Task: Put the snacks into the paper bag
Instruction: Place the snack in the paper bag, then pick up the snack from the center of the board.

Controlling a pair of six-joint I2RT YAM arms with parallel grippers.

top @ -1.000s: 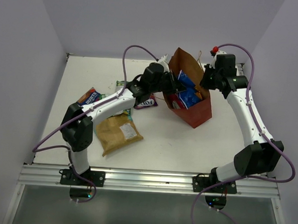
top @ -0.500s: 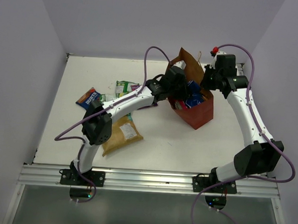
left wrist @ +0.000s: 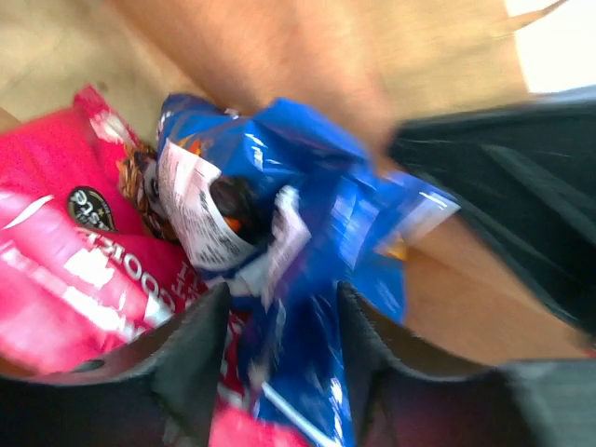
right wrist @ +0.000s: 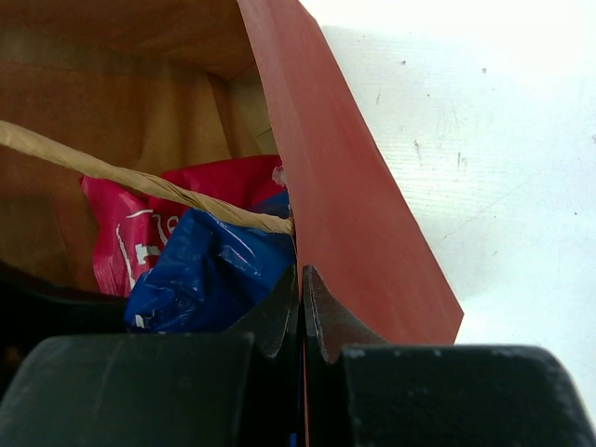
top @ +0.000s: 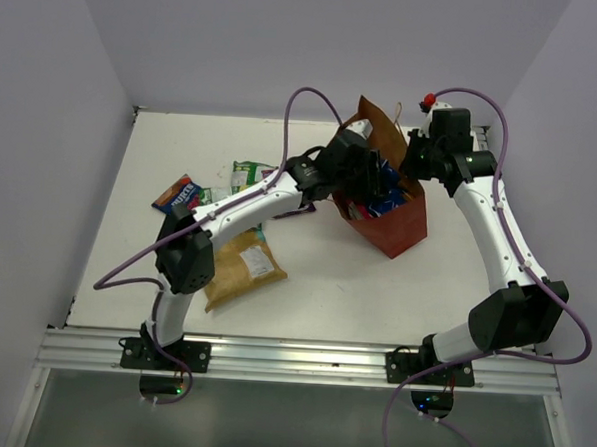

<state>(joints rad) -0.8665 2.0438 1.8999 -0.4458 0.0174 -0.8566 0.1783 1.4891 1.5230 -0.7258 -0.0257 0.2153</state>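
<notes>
Left gripper (left wrist: 281, 296): fingers spread apart, blue packet (left wrist: 307, 177) between tips, inside bag (top: 393, 227), beside pink packet (left wrist: 56, 261).
Right gripper (right wrist: 300, 277): pinching bag wall.
Table (top: 326, 275): white, tan packet (top: 238, 265) on it.
Walls (top: 288, 43): pale.

Top view: paper bag (top: 387, 220) stands right of centre. The left arm (top: 249, 206) crosses the middle of the frame diagonally and blocks the bag's left side.

Left gripper (left wrist: 281, 296) sits in the bag mouth, jaws apart.

Right gripper (right wrist: 300, 296) is clamped on the bag's right wall, so that side is blocked.

Inside, the blue packet (left wrist: 279, 214) and pink packet (left wrist: 65, 270) cover the bottom. The twine handle (right wrist: 140, 182) spans the opening.

The table (top: 325, 285) is bare at lower centre and upper left. The tan packet (top: 238, 265) lies lower left.
</notes>
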